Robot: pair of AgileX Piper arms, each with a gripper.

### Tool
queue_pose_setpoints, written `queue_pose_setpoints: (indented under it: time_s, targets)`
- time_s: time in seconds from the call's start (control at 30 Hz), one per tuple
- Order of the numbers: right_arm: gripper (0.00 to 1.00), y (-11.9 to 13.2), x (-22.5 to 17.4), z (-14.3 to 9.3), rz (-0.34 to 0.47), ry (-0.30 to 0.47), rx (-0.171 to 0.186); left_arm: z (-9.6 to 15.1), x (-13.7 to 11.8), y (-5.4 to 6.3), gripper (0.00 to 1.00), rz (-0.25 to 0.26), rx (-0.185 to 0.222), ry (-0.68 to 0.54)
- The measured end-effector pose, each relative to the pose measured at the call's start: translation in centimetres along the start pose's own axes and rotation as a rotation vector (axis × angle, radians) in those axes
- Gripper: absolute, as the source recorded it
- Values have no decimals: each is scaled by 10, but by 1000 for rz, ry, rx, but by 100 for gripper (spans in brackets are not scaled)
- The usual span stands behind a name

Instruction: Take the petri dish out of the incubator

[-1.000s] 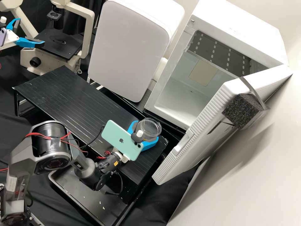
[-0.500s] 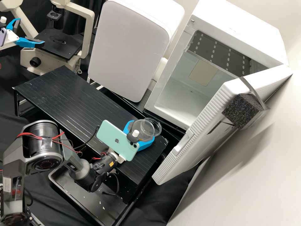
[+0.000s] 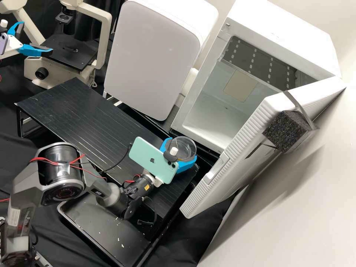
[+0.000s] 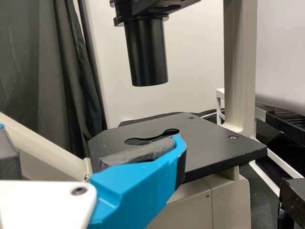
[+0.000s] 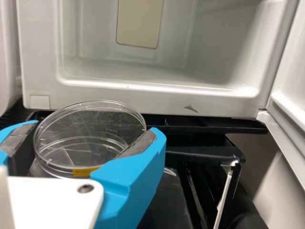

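Blue-fingered, the right end effector [image 5: 95, 127] is apparently pinching the petri dish [image 5: 78, 155], which is sitting between its tips; the incubator [image 5: 157, 101] is lying ahead, the black stand [image 3: 74, 107] beneath.

Clear petri dish [image 5: 88, 126] gripped in right hand [image 3: 181, 150]; open white incubator [image 5: 157, 101] beyond, beige panel [image 5: 139, 24] inside.

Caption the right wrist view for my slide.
Petri dish held in the right pincer, just outside the open white incubator.
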Motion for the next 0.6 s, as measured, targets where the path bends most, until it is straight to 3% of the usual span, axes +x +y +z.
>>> queue_pose_setpoints:
  time_s: [0.13, 0.6]
  targets:
    - [0, -2, 8, -2, -21, -4, 19, 0, 0, 0, 100, 0, 0, 0]
    - [0, -10, 14, -10, -63, 13, 10, 0, 0, 0, 100, 0, 0, 0]
